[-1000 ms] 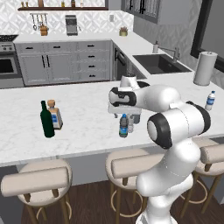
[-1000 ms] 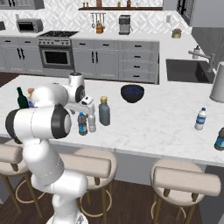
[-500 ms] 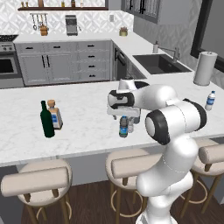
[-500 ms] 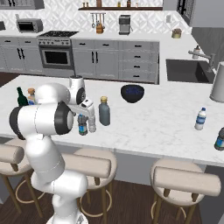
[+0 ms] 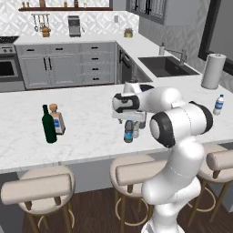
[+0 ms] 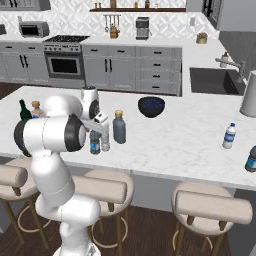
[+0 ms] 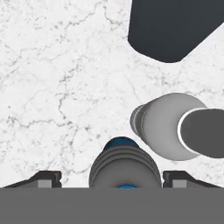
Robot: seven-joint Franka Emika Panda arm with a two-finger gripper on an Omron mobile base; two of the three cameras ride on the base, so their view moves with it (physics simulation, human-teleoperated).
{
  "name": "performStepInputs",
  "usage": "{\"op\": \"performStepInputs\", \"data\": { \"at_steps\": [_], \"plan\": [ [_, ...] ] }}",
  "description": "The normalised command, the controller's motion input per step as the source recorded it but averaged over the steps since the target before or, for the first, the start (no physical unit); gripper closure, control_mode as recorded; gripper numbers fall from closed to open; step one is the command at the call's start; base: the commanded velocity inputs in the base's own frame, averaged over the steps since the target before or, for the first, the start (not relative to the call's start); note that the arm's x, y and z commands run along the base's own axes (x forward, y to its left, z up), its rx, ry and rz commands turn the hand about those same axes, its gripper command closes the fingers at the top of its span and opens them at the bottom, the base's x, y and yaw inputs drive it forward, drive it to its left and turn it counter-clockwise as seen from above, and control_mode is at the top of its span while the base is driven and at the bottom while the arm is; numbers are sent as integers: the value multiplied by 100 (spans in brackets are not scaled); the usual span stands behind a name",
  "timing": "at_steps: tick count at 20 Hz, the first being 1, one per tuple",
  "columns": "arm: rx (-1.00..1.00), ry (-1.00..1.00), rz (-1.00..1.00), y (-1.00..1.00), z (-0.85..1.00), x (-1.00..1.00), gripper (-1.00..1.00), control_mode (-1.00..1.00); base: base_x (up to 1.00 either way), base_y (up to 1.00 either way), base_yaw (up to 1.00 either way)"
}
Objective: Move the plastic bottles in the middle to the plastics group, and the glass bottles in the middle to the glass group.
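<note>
Two small plastic bottles stand close together near the counter's front edge: a bluish one with a blue label (image 5: 129, 132) (image 6: 95, 143) and a pale one (image 5: 136, 130) (image 6: 105, 140). My gripper (image 5: 129, 122) (image 6: 96, 131) (image 7: 113, 178) points straight down over the bluish bottle (image 7: 124, 167). Its fingertips (image 7: 47, 177) stand on either side, open, with gaps to the bottle. The pale bottle (image 7: 164, 127) is just to the right. The squat grey-blue glass bottle (image 6: 119, 128) stands beside them. The glass group, a green wine bottle (image 5: 48, 125) and a cork-stoppered bottle (image 5: 57, 119), is far left. The plastics group's bottle (image 5: 219, 104) (image 6: 229, 136) is far right.
A dark bowl (image 6: 151, 106) sits behind the middle bottles. A paper towel roll (image 5: 213, 71) (image 6: 249, 95) stands at the right by the sink (image 5: 168, 66). Another dark bottle (image 6: 251, 159) is at the right edge. Bar stools (image 5: 136, 172) line the counter's front.
The hand has come down a little over the bluish bottle, so its fingers now straddle it. None of the bottles has moved.
</note>
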Motion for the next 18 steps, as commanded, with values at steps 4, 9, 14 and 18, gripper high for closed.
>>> {"op": "performStepInputs", "data": {
  "at_steps": [4,9,14,18],
  "plan": [
    [0,5,0,6,-16,0,100,-100,0,0,0],
    [0,7,0,3,-10,-18,100,-100,0,0,0],
    [0,3,-1,1,12,-34,100,-100,0,0,0],
    [0,-1,0,-3,40,-40,100,-100,0,0,0]
  ]
}}
